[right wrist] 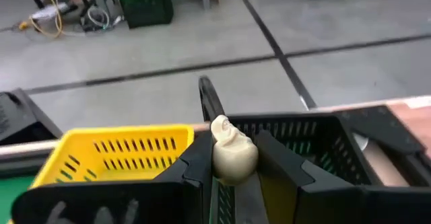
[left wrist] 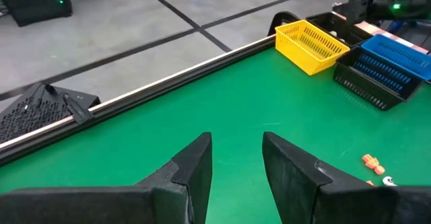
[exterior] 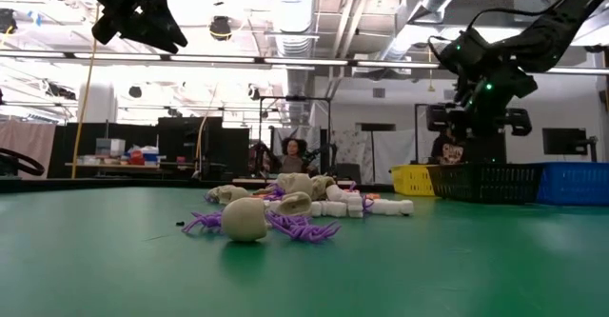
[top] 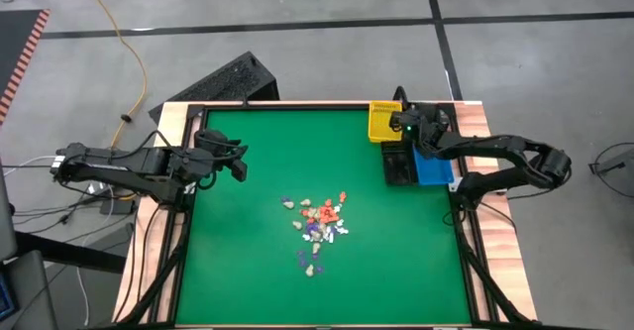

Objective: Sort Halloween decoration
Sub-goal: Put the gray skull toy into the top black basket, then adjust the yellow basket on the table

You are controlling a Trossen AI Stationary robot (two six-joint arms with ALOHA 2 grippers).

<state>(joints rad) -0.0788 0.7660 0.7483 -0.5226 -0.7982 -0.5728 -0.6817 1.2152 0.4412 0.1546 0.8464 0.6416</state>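
Note:
A heap of tiny cream-white, orange-red and purple Halloween decoration pieces (top: 317, 226) lies on the green mat near the table's middle, and in the low view the pile (exterior: 285, 212) rests on the mat. My right gripper (top: 399, 124) hangs over the bins at the far right, shut on one cream-white trinket (right wrist: 233, 153). Over the mat's left side, my left gripper (left wrist: 236, 163) stands open with nothing between its fingers, well above the mat. My right gripper pinches the cream-white trinket between its two fingers, one on each of the trinket's sides (right wrist: 219, 162). The fingers slant down toward the table's far edge. The trinket is lifted clear, above where the yellow bin (right wrist: 121, 153) meets a black bin (right wrist: 316, 143).
Four bins stand together at the table's far right: one yellow (top: 384, 122), two black (top: 398, 164) and one blue (top: 433, 166). A raised dark rail and a wooden border (top: 173, 122) frame the mat. Bare mat lies between the pile and both arms.

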